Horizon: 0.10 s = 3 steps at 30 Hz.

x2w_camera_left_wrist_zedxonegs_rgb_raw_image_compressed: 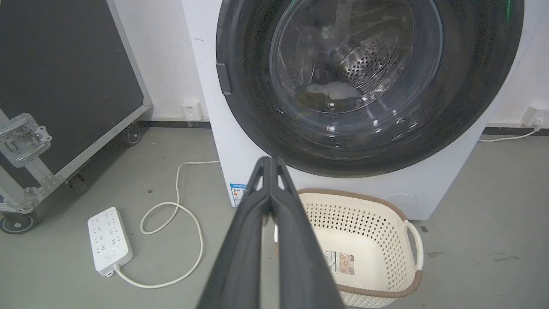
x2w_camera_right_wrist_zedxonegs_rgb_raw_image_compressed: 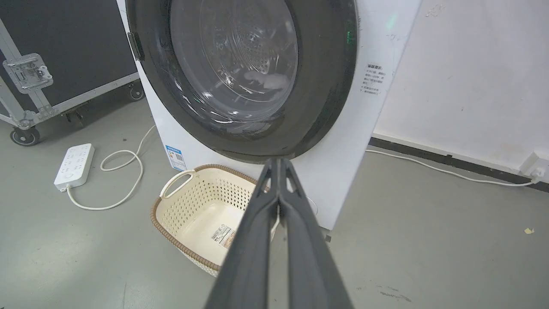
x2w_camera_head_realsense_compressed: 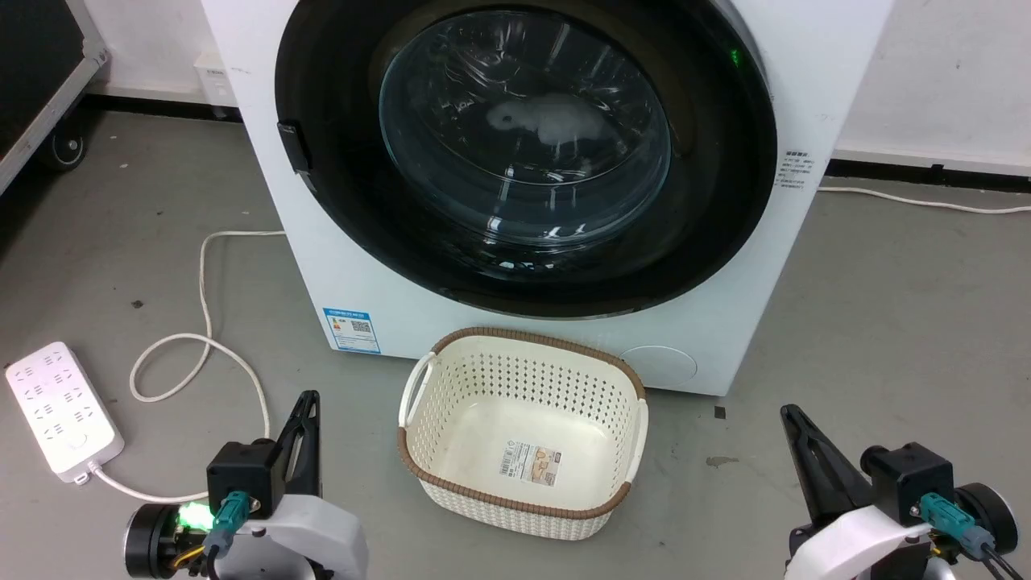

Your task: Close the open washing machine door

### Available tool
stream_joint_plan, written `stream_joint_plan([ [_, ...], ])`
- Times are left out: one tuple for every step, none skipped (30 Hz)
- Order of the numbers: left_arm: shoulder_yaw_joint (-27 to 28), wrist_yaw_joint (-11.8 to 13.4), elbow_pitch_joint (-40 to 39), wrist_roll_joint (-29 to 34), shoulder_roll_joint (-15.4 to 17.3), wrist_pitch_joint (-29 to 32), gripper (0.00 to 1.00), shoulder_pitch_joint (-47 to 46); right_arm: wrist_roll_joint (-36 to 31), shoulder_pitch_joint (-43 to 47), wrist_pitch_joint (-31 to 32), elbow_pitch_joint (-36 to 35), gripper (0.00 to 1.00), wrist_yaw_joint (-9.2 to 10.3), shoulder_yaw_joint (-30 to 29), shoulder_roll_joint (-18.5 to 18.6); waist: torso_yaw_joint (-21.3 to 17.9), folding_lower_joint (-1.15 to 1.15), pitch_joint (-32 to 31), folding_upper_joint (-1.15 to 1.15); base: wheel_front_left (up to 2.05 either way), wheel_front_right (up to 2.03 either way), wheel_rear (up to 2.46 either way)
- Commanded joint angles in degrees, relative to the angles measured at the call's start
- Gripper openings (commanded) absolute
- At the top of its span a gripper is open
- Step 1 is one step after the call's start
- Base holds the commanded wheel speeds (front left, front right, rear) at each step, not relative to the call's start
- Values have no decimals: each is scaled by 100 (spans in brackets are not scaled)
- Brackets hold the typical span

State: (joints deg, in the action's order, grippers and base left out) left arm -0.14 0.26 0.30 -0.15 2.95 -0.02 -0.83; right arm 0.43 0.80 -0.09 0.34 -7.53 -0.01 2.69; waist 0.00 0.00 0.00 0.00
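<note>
Slightly open on the white front-loading washing machine (x2w_camera_head_realsense_compressed: 362,266), the round black-rimmed glass door (x2w_camera_head_realsense_compressed: 523,137) still needs pushing shut; left gripper (x2w_camera_head_realsense_compressed: 306,399) and right gripper (x2w_camera_head_realsense_compressed: 788,411) rest closed, empty, in front.

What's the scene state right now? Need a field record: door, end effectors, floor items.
door: washing machine door stands out from the washing machine front; ajar
drum: pale item behind the glass
left end effector: shut, low, holding nothing, apart from the machine
right end effector: shut, low, holding nothing
basket: cream, perforated, on the floor before the machine; only a label inside
power strip: white, on the floor at left, cord looped
case: black, on castors, far left
</note>
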Motion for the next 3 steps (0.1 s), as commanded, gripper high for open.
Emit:
stream_joint_plan([
  [14,-26,-30,15,-7,2,0,83,-43,-80,9,-34,0,4,1,19,0,0,0,0,0,0,0],
  [14,-26,-30,15,-7,2,0,83,-43,-80,9,-34,0,4,1,19,0,0,0,0,0,0,0],
  [14,-26,-30,15,-7,2,0,83,-43,-80,9,-34,0,4,1,19,0,0,0,0,0,0,0],
])
